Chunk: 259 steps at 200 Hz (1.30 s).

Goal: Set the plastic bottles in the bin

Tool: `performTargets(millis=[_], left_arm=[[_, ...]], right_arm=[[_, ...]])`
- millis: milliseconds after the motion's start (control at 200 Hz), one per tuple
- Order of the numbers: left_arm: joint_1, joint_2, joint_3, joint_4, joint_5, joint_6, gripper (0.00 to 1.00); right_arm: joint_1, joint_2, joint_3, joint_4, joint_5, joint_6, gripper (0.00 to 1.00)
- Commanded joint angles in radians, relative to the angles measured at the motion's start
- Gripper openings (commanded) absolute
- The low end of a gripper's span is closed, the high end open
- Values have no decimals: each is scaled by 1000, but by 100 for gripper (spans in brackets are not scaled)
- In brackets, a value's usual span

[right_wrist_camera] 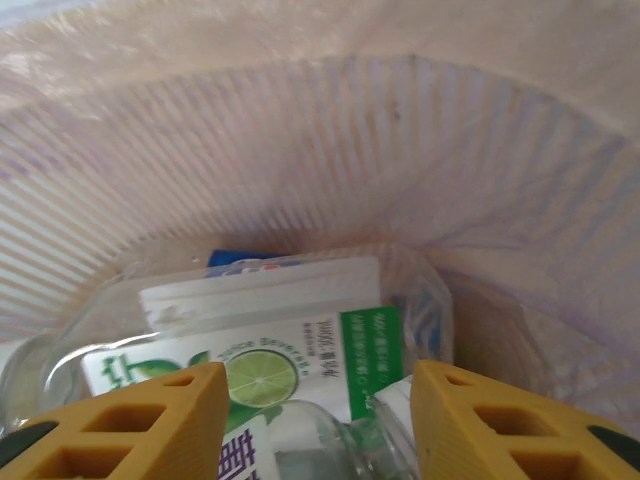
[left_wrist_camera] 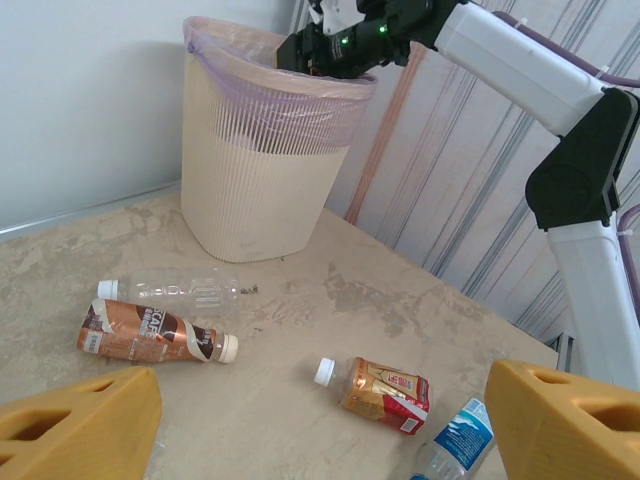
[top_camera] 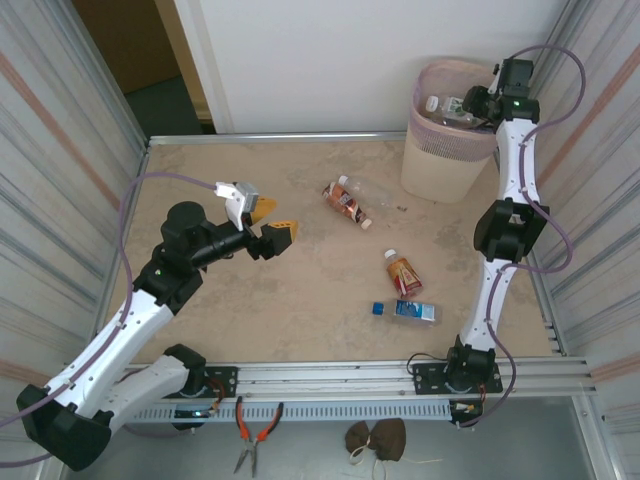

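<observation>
The beige bin (top_camera: 440, 160) with its pinkish liner stands at the far right corner, also seen in the left wrist view as the bin (left_wrist_camera: 262, 170). My right gripper (top_camera: 478, 100) hangs over its mouth, open (right_wrist_camera: 315, 425), above a white-green labelled bottle (right_wrist_camera: 265, 350) lying inside with other bottles. On the table lie a brown-labelled bottle (top_camera: 347, 203) (left_wrist_camera: 150, 333), a clear bottle (top_camera: 378, 188) (left_wrist_camera: 170, 291), an orange-red labelled bottle (top_camera: 403, 272) (left_wrist_camera: 383, 390) and a blue-labelled bottle (top_camera: 408, 311) (left_wrist_camera: 455, 440). My left gripper (top_camera: 265, 227) (left_wrist_camera: 325, 440) is open, left of them, holding nothing.
Striped walls close both sides of the table (top_camera: 250, 310). A metal rail (top_camera: 340, 375) runs along the near edge. Red-handled pliers (top_camera: 255, 430) and a brown object (top_camera: 376, 438) lie below the rail. The right arm (left_wrist_camera: 560, 120) rises beside the bin.
</observation>
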Motion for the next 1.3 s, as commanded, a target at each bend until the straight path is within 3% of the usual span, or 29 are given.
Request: performTargets(millis=[0, 261, 576, 832, 1042, 1293], left_arm=[[11, -1, 13, 20, 5, -5, 85], [11, 12, 14, 11, 8, -14, 84], [12, 40, 16, -21, 4, -13, 84], [15, 54, 10, -37, 4, -17, 84], [25, 50, -4, -37, 3, -16, 84], [36, 46, -12, -43, 17, -17, 84]], right_arm=[[-11, -4, 3, -68, -5, 24, 47], [-8, -139, -17, -42, -16, 42, 47], [30, -321, -100, -149, -37, 18, 50], [133, -564, -374, -194, 3, -33, 53], [285, -780, -695, -188, 81, -57, 55], [454, -885, -974, -213, 136, -21, 55]])
